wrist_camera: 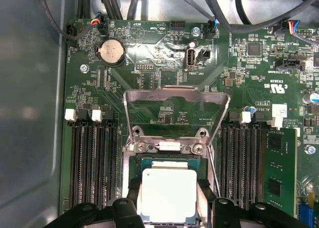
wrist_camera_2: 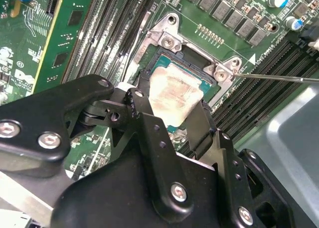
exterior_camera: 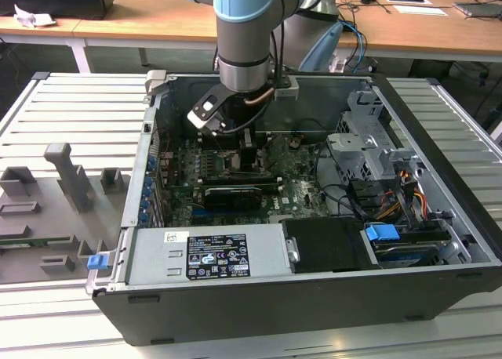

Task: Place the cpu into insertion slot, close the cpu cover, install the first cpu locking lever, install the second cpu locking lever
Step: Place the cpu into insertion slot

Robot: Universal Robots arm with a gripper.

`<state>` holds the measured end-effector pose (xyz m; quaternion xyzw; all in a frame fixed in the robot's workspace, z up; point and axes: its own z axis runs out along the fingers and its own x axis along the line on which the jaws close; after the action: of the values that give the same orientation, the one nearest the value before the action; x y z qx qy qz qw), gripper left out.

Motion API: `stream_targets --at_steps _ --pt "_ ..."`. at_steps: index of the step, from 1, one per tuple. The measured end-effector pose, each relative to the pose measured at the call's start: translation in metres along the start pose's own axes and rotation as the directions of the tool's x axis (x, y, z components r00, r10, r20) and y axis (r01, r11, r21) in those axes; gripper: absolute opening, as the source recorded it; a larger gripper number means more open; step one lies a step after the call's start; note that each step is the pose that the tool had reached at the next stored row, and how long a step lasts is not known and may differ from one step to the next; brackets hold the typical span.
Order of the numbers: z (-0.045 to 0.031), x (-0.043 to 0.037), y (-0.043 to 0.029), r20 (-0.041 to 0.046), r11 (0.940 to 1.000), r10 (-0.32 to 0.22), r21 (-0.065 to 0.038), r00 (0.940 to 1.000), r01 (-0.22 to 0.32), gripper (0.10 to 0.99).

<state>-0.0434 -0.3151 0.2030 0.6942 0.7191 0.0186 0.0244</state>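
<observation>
My hand (wrist_camera: 169,204) grips the cpu (wrist_camera: 168,190) by two opposite edges, low over the insertion slot (wrist_camera_2: 193,63); the cpu cover (wrist_camera: 175,94) stands open. I judge it light, stiff, fragile underneath: edges only.

Lab: slatted workbench (exterior_camera: 70,108), office desks (exterior_camera: 141,18).

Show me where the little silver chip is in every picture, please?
Exterior view: beneath the end effector, mid green board; too small to pick out.
First wrist view: the cpu sits between the end effector's fingers.
Second wrist view: cpu just beyond the end effector.
Shared landmark: silver two-screw bracket beside it, both wrist views.
</observation>
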Motion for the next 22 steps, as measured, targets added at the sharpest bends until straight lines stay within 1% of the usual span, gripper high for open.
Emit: stream_targets --at_steps 10,18,19,20,22 --pt "0.002 -0.0002 -0.0007 0.0001 1.0 -0.001 0.0 1.0 0.001 0.529" --pt "0.0022 -0.0002 -0.0003 -0.0001 1.0 0.0 0.0 1.0 0.0 0.529" --pt "0.0022 -0.0001 -0.0003 -0.0001 1.0 0.0 0.0 1.0 0.0 0.541" --pt "0.0022 -0.0001 -0.0003 -0.0002 1.0 0.0 0.0 1.0 0.0 0.604" --pt "0.0022 0.0004 -0.0002 -0.0005 1.0 0.0 0.0 1.0 0.0 0.604"
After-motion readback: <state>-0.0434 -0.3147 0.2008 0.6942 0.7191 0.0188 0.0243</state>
